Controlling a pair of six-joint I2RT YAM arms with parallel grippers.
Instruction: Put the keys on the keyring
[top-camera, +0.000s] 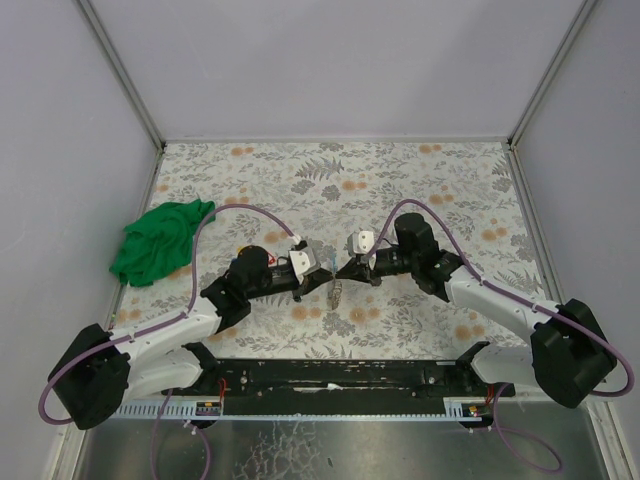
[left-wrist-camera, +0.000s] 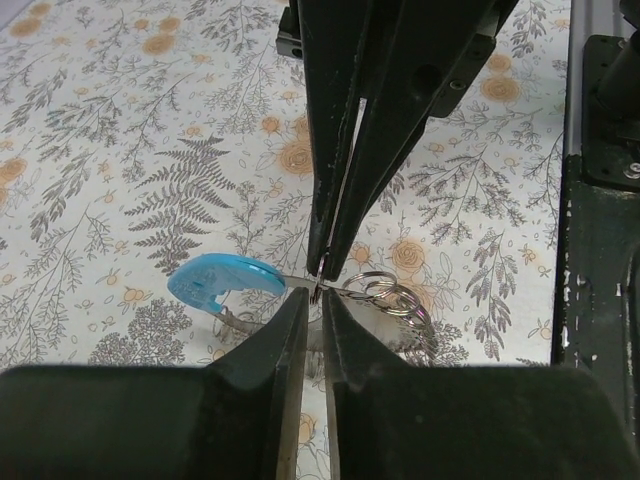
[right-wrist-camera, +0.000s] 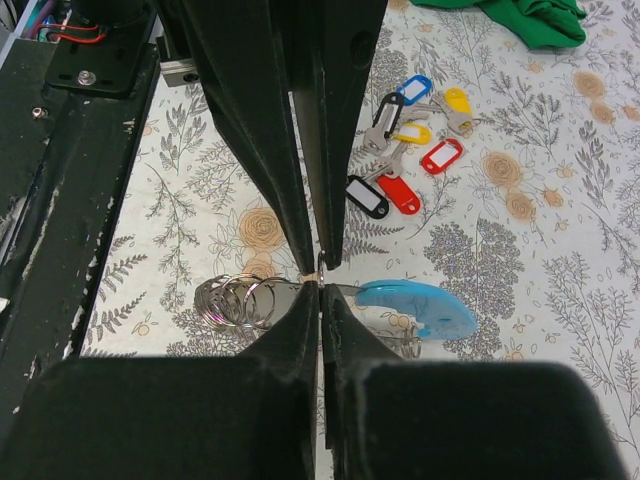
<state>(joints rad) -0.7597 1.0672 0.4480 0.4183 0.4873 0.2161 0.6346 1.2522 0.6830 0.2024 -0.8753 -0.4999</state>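
**Both claws pinched on the ring wire**

I see the left gripper (left-wrist-camera: 312, 300) and right gripper (right-wrist-camera: 320, 292) nose to nose. Their flat black fingers are closed together on the thin metal wire of the keyring (right-wrist-camera: 415, 305), with its glossy light-blue arc on one side and coiled steel loops on the other. The keys (right-wrist-camera: 400, 150), plastic-tagged, lie left of centre on the flowered table (top-camera: 400, 180). A crumpled green cloth (top-camera: 160, 240) sits at 9 o'clock by the table's left edge. The back wall (top-camera: 330, 60) stands well apart at 12.

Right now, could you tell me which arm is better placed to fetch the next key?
Probably the left. The keys lie on its side, toward the green cloth, and the right claw, shut on the keyring, could hold it alone.
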